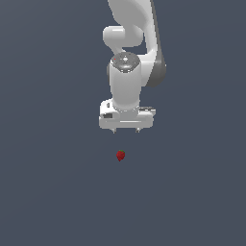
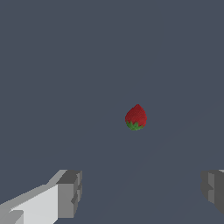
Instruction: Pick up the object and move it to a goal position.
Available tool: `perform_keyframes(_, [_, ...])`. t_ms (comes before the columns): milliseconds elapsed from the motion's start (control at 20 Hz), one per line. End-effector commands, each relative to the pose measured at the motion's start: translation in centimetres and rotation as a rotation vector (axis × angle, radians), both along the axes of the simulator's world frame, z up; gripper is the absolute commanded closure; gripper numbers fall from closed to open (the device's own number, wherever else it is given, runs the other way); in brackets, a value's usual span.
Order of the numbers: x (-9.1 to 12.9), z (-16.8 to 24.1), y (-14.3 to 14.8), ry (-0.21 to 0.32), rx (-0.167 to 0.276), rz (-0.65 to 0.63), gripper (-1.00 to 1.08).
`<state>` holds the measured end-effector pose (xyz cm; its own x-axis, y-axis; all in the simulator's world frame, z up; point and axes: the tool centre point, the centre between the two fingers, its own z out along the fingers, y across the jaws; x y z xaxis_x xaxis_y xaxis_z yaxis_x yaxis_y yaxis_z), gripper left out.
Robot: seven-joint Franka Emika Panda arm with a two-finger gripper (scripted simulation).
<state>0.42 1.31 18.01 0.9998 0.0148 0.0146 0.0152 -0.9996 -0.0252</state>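
A tiny red strawberry-shaped object (image 1: 120,155) with a small green top lies on the dark grey floor. It also shows in the wrist view (image 2: 136,117). My white gripper (image 1: 125,130) hangs above and a little behind it, pointing down, not touching it. The jaws stand wide apart and hold nothing. In the wrist view the two grey fingertips (image 2: 70,193) sit far apart, with the object ahead of the gap between them.
The white Panda arm (image 1: 132,53) rises out of the exterior view's top edge. The plain dark grey floor (image 1: 53,192) fills all else in view.
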Motion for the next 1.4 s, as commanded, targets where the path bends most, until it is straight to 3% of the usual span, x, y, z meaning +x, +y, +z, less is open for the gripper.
perform_keyframes(0, [0.0, 0.0, 0.0, 0.000, 0.000, 0.000, -0.92])
perform_keyframes(800, [-0.5, -0.1, 0.4, 0.005, -0.023, 0.000, -0.92])
perform_keyframes(1350, [0.3, -1.7, 0.0, 0.011, -0.016, -0.143, -0.92])
